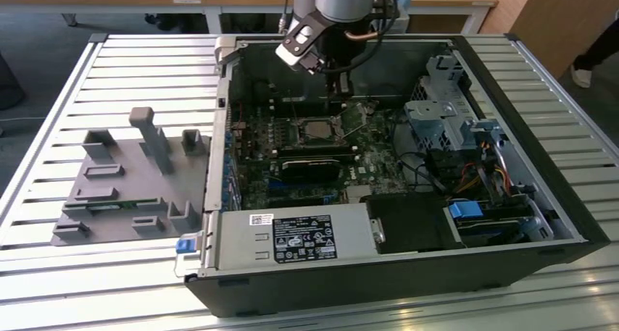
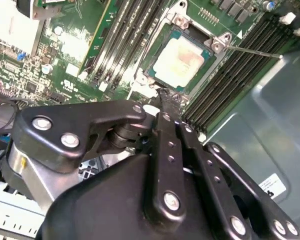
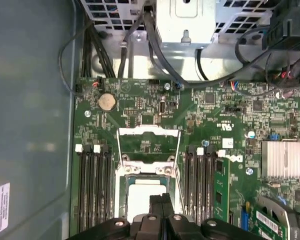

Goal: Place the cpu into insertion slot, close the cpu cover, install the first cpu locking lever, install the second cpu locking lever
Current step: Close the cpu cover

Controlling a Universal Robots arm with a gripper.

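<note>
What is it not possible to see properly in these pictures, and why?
First wrist view: part of the cpu, hidden behind the gripper and cut off by the picture's edge.
Second wrist view: much of the motherboard, hidden by the gripper's linkage.
Exterior view: how the cpu sits in the insertion slot, too small to judge.

The silvery cpu [image 3: 142,202] lies flat in the insertion slot [image 3: 131,181] under my gripper [image 3: 160,200]; the cpu cover [image 3: 149,131] just beyond stands open.

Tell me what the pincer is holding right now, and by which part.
Nothing is held. The pincer is shut with nothing between its fingertips, which hover clear of the cpu already lying in its socket.
</note>
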